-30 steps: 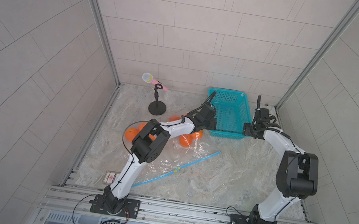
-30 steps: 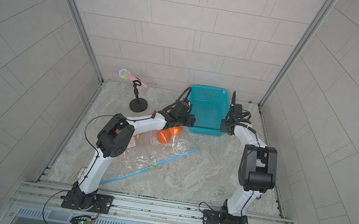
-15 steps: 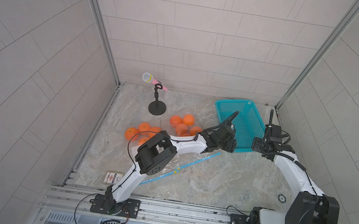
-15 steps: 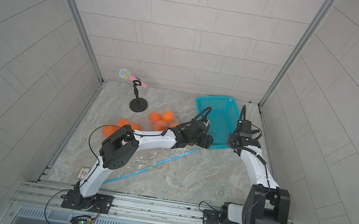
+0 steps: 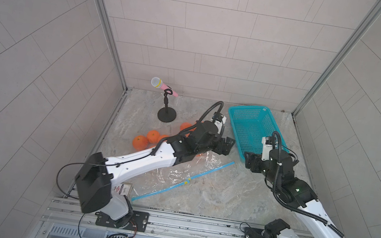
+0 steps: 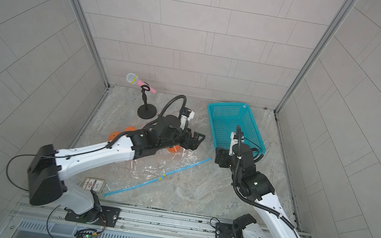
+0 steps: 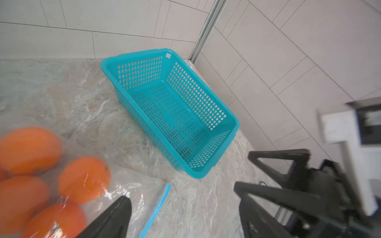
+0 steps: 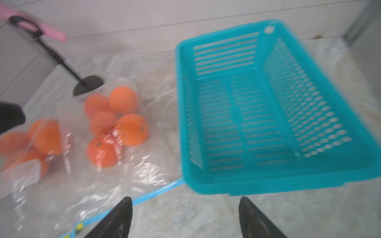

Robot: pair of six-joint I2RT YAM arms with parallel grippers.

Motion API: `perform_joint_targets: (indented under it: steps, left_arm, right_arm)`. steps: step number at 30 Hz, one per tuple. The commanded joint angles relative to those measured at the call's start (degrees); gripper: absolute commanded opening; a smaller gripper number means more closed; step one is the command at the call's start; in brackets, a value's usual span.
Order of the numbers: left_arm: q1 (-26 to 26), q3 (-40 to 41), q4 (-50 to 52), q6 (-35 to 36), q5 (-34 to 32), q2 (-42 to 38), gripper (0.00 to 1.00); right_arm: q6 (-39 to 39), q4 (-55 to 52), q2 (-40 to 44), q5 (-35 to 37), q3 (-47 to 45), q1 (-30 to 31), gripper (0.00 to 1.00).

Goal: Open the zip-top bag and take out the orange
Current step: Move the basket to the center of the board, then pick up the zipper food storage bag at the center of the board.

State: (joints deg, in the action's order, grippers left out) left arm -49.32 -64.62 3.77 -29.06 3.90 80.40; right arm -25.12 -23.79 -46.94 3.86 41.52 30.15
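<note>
A clear zip-top bag (image 5: pixel 177 172) lies flat and crinkled on the marble tabletop (image 5: pixel 223 197), blue zip strip (image 5: pixel 212 170) along its 5 o'clock edge, oranges (image 5: pixel 139 142) bunched inside toward 10 o'clock.

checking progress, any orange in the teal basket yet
No, the basket shows only its bare mesh floor; the oranges lie outside it.

Pale grey tiled walls (image 5: pixel 210 37) close the space on three sides, joined by metal corner posts (image 5: pixel 105 23). The floor (image 5: pixel 224 195) looks like beige marbled stone, perhaps only a printed sheet. Light is soft and even.
</note>
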Motion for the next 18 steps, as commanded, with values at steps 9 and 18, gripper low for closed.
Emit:
perform_joint_targets:
  steps: [9, 18]
  left_arm:
    - [11.85, 19.59, 0.26, -3.72, 8.81, -2.15, 0.87]
    - [15.29, 21.77, -5.33, -4.70, 10.87, 5.60, 0.88]
  right_arm:
    - [-9.44, 24.70, -10.03, 4.43, -14.91, 15.29, 0.83]
    - [-12.73, 38.56, -25.72, -0.02, -15.55, 15.37, 0.85]
